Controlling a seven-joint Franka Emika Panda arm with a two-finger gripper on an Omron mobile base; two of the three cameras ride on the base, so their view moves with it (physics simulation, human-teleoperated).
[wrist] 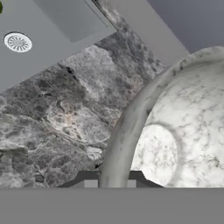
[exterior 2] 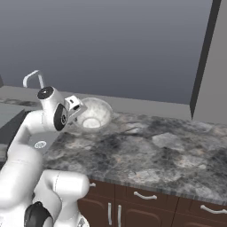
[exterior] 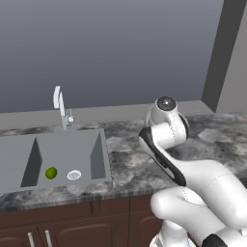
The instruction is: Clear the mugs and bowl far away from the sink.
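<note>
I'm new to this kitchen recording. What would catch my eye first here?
The white arm's gripper is shut on the rim of the speckled bowl, which is held above the marble counter right of the sink. A small green fruit lies in the basin by the drain.

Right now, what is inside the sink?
In the sink lie a small green round fruit and the white drain, side by side on the basin floor. The near wall hides the front strip of the floor.
</note>
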